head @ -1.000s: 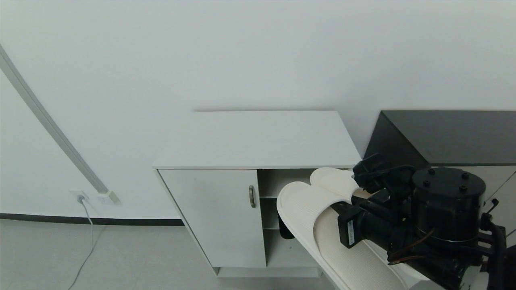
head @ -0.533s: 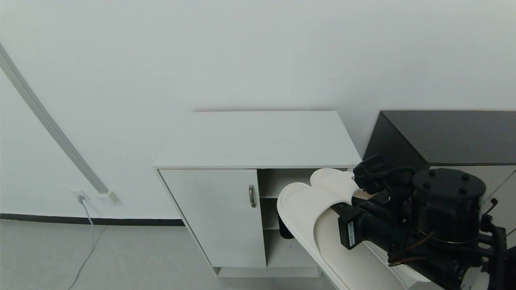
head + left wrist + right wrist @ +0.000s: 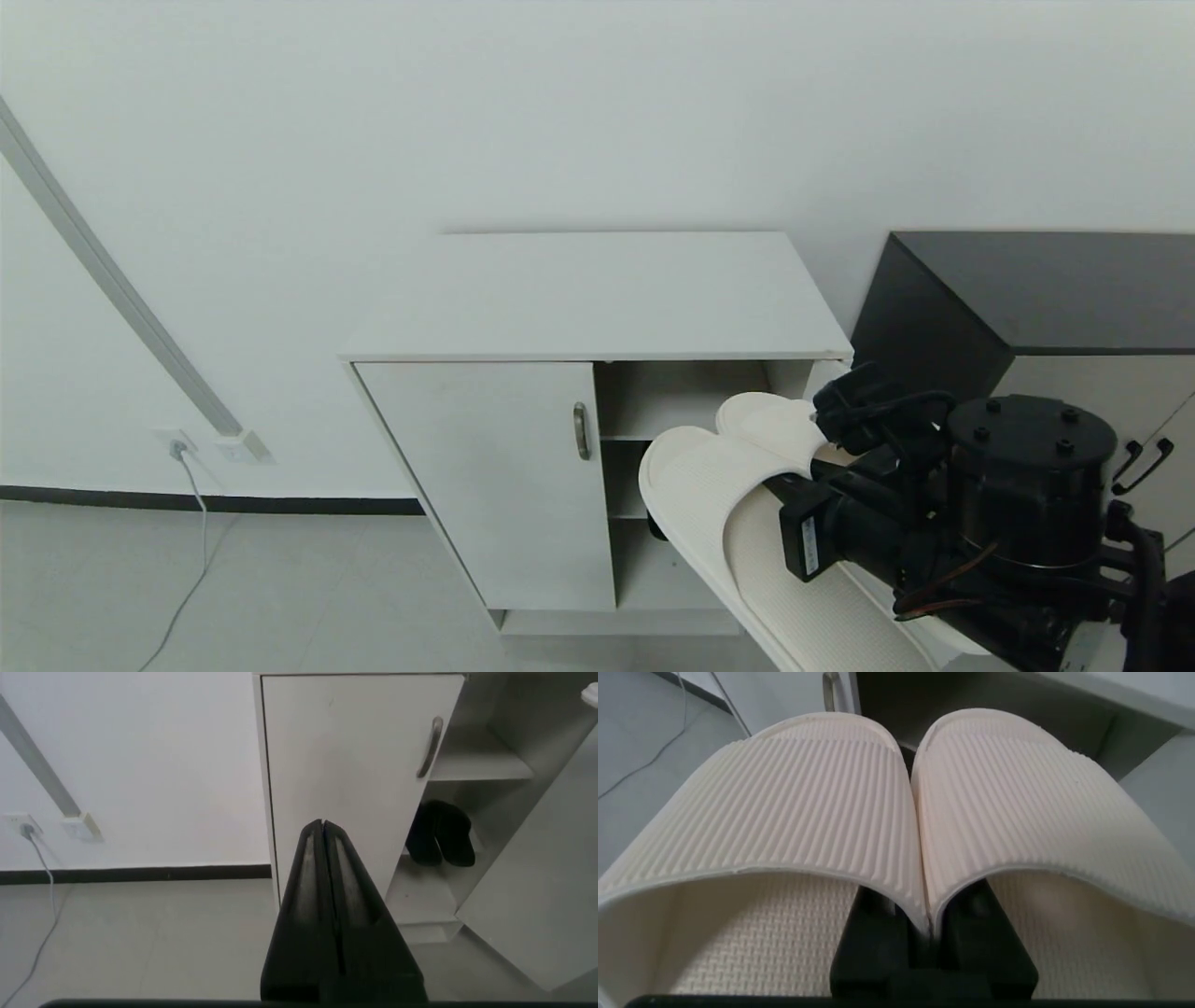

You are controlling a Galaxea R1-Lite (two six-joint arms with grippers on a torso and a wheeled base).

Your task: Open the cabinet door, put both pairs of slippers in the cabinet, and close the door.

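Note:
The white cabinet [image 3: 597,299] stands against the wall, its left door [image 3: 485,485] closed and its right half open onto shelves [image 3: 681,397]. In the left wrist view the open right door [image 3: 542,877] swings out beside the shelves. A black pair of slippers [image 3: 447,835] sits on a lower shelf. My right gripper [image 3: 920,938] is shut on a cream ribbed pair of slippers [image 3: 709,485], held side by side, toes toward the open side, just in front of it. My left gripper [image 3: 323,831] is shut and holds nothing, low and facing the closed door.
A black cabinet [image 3: 1027,299] stands right beside the white one. A wall socket with a cable [image 3: 173,450] and a slanted wall duct [image 3: 112,280] are to the left. Grey floor [image 3: 233,597] lies open before the closed door.
The whole head view has shifted, so the cabinet now sits higher and slightly larger in it. The right gripper keeps its hold on the cream slippers in the same pose.

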